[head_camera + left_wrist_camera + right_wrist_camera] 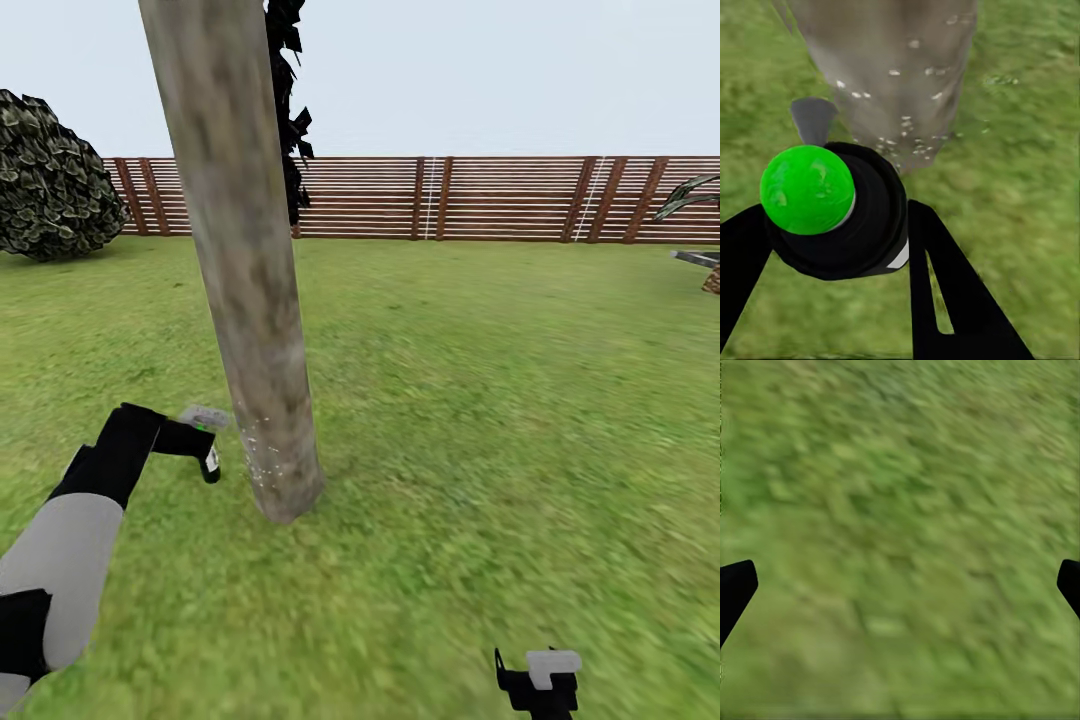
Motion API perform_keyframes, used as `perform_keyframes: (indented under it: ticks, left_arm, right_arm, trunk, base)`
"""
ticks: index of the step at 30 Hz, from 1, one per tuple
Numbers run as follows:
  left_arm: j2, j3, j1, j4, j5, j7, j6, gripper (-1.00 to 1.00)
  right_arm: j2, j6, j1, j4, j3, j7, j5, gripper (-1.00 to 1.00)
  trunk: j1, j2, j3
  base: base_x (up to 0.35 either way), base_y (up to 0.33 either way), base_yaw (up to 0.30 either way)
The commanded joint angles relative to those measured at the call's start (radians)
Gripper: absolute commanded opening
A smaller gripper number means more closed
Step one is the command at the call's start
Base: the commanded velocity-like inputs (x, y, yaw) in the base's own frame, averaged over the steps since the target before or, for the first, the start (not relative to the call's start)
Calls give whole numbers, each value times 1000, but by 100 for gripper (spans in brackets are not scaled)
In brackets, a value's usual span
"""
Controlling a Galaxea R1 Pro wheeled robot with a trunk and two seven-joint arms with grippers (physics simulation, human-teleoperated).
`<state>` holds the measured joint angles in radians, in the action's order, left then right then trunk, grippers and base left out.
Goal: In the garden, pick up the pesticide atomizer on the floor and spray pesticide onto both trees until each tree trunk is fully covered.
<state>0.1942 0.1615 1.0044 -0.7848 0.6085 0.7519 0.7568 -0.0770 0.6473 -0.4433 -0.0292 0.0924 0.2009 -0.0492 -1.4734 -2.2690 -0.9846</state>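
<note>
Now we hold the pesticide atomizer (840,217), its cap dot green, pinched in our left gripper (205,447) just beside the tree trunk (250,300), white specks dotting the bark, while our right gripper (540,685) hangs spread over the lawn (500,400).

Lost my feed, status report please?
Left gripper shut on atomizer, aimed at trunk. White specks low on bark. Right gripper open, over grass.

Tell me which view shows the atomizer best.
The left wrist view: the atomizer sits large between the left gripper fingers, green cap up, facing the speckled tree trunk. In the head view it is small.
</note>
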Motion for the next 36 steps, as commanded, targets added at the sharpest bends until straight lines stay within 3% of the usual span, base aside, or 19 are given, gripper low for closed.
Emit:
perform_keyframes:
  ticks: [1,4,6,10,14,16,19,36]
  left_arm:
    - [3,-4,0,0,-10,19,6,-100]
    - [-8,-7,1,-2,-8,50,6,-100]
    - [-57,-10,2,-3,-5,60,6,-100]
    - [-82,-16,7,-8,-3,63,8,-100]
    - [-65,-16,17,-22,1,63,8,-100]
    - [-20,-15,13,-25,-1,63,8,-100]
    - [-3,-17,5,-26,0,63,7,-100]
    - [4,-8,0,-27,1,60,7,-100]
  right_arm:
    - [0,0,0,0,0,0,0,100]
    - [0,0,0,0,0,0,0,100]
    - [-1,0,0,0,0,0,0,100]
    - [-2,0,0,0,0,0,0,100]
    - [-3,0,0,0,0,0,0,100]
    - [-3,0,0,0,0,0,0,100]
    - [-3,0,0,0,0,0,0,100]
    - [-1,0,0,0,1,0,0,100]
  trunk:
    - [0,0,0]
    - [0,0,0]
    - [0,0,0]
    - [0,0,0]
    - [0,0,0]
    - [0,0,0]
    - [0,0,0]
    - [0,0,0]
  base:
    - [0,0,0]
    - [0,0,0]
    - [0,0,0]
    - [0,0,0]
    - [0,0,0]
    - [0,0,0]
    - [0,0,0]
    - [0,-227,35]
